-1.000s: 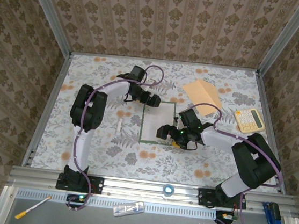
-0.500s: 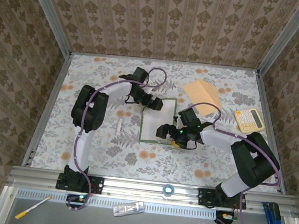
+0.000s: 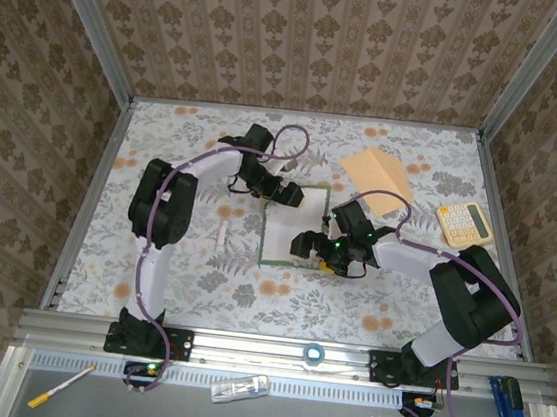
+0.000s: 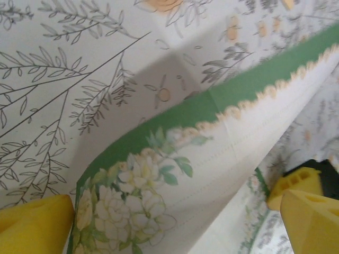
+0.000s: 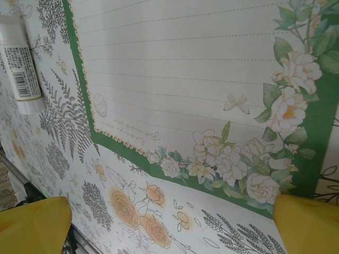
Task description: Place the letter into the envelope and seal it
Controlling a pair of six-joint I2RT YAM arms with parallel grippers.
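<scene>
The letter, a lined sheet with a green border and white flowers, lies on the floral tablecloth at mid-table. My left gripper stands open at its far edge. In the left wrist view that edge of the letter curls up off the cloth between the yellow fingers of my left gripper. My right gripper is open low over the sheet's near right part. In the right wrist view the letter lies flat ahead of the right gripper. The tan envelope rests at the back right, away from both.
A white glue stick lies left of the letter, also seen as the glue stick in the right wrist view. A pale yellow calculator sits at the right. On the front rail lie a tape roll, a blue stapler and a pen.
My left gripper has moved right and nearer along the letter's far edge, and that edge has come up off the cloth. The right arm has stayed put.
</scene>
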